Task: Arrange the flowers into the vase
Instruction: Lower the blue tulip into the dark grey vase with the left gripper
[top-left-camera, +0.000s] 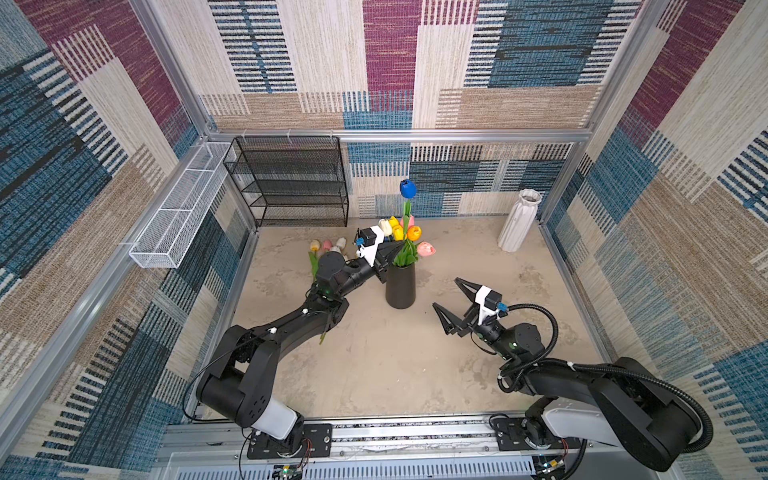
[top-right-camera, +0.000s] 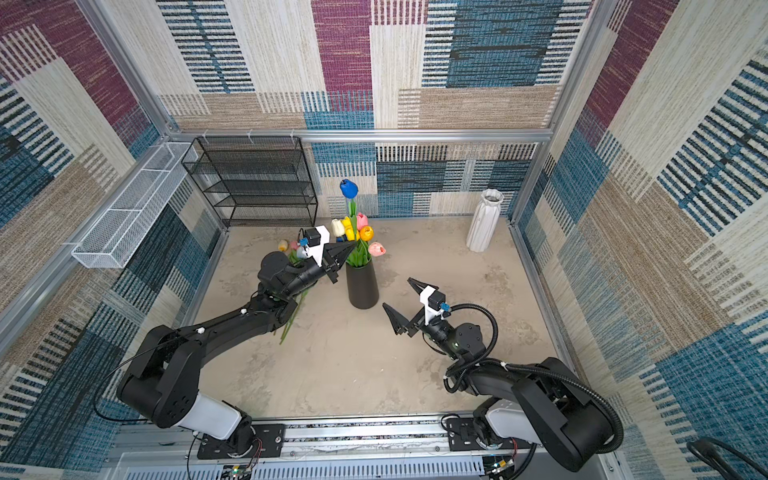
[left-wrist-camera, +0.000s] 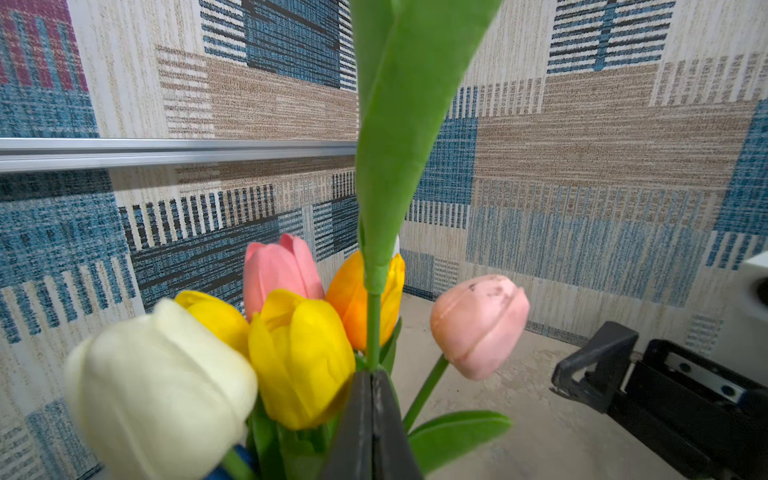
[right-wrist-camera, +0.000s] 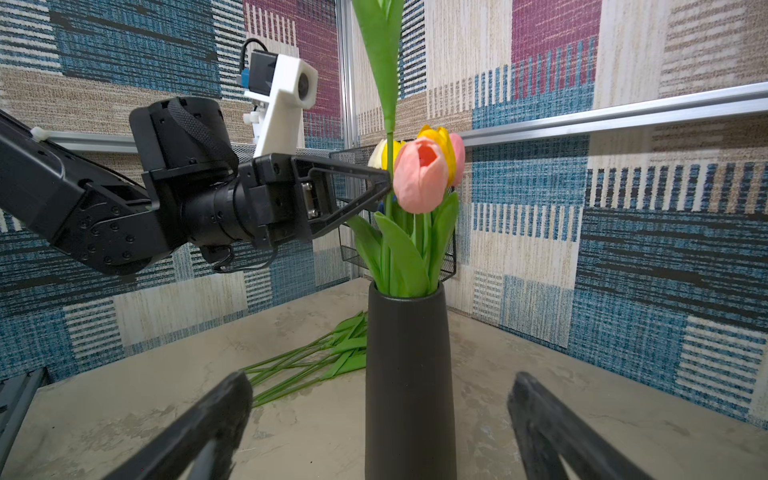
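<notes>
— Left hand (top-left-camera: 396, 250) was pinched shut on the stem of the blue tulip (top-left-camera: 408, 189), gripping it above the vase (top-left-camera: 400, 286), about level with the other heads.
— Which way did the stem run from there?
— Straight up and down. The blue head stood high over the bunch. The lower end went down among the leaves toward the vase mouth, but I couldn't see how deep it sat.
— So the next move was downward?
— I'd have said so: down along the stem's own line, or simply letting go. A sideways pull looked likely to drag the bunch.
— And the right hand (top-left-camera: 445, 293)?
— Spread wide and holding nothing. It hung well above the table (top-left-camera: 374, 374), on the far side of the vase from the left arm, and pointed at the vase. It was near but not touching, well placed to steady the vase, I judged.
— Anything left to arrange?
— Yes. Loose flowers (top-left-camera: 328, 246) lay on the table by the left arm, with their stems running under it. The left hand was plainly the nearer one to those.
</notes>
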